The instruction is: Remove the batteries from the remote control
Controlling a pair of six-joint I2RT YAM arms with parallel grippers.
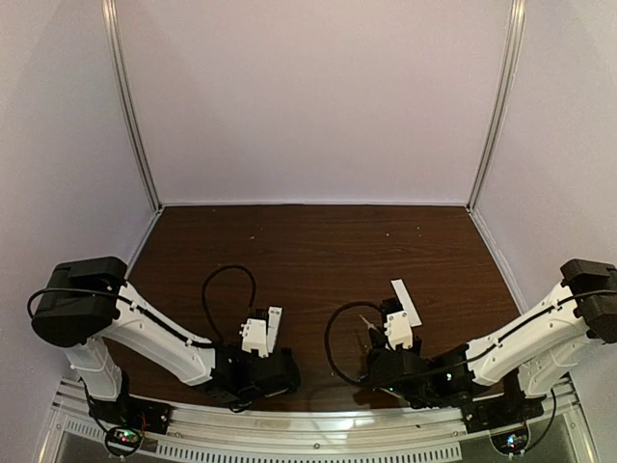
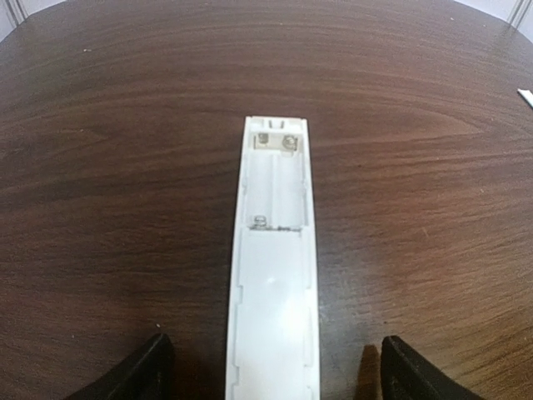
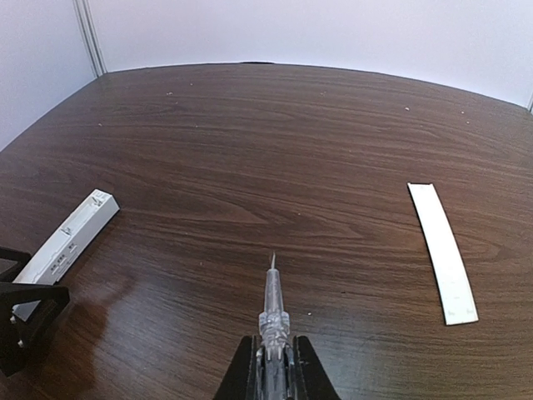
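Observation:
The remote control (image 2: 273,292) lies flat on the dark wooden table with its battery recess (image 2: 279,179) facing up. Only metal contacts show inside the recess; the batteries are out of view. My left gripper (image 2: 273,367) is open, one black finger on each side of the remote's near end and neither touching it. In the top view the remote (image 1: 276,323) sits just ahead of the left gripper (image 1: 262,340). My right gripper (image 3: 273,371) is shut on a thin clear-handled screwdriver (image 3: 273,308), whose tip points forward over the table. The right wrist view has the remote (image 3: 68,236) at far left.
The flat white cover strip (image 3: 443,252) lies on the table right of the screwdriver and shows in the top view (image 1: 406,301) beside the right gripper (image 1: 378,333). White walls enclose the table on three sides.

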